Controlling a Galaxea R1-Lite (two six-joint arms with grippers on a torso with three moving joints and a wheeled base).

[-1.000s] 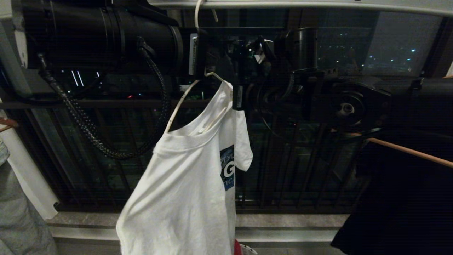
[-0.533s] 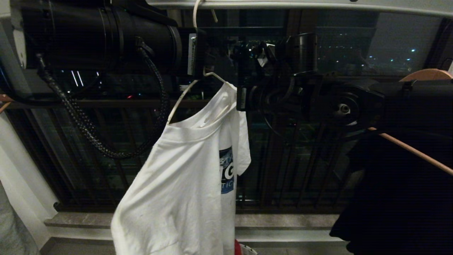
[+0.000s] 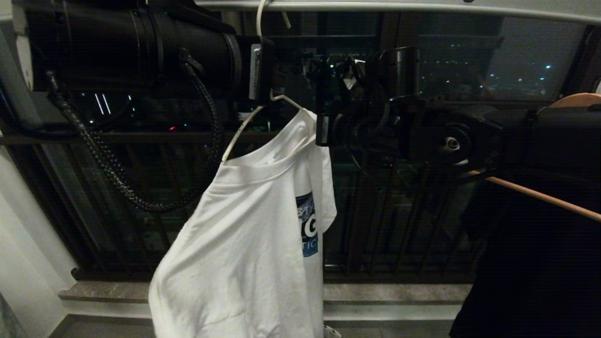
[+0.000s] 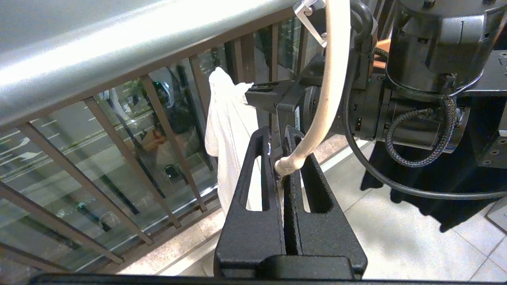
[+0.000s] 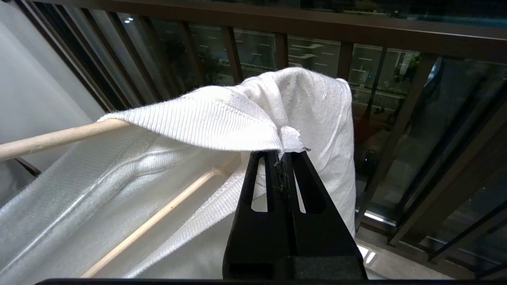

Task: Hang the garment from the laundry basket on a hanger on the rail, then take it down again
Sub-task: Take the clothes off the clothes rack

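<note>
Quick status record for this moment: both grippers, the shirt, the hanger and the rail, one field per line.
left gripper: shut on the hanger's neck, just under the rail
right gripper: shut on the T-shirt's collar edge
hanger: hook over the rail, tilted
T-shirt: one shoulder on the hanger, the rest hanging down slanted
rail: along the top of the head view
black garment: hanging to the robot's right

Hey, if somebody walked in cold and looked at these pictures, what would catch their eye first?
A white T-shirt hanging lopsided on a thin white hanger, bright against the dark balcony railing and the night window. The left gripper is clamped on the hanger's neck just under the pale rail at the top. The right gripper pinches the shirt's collar edge at the raised shoulder.
</note>
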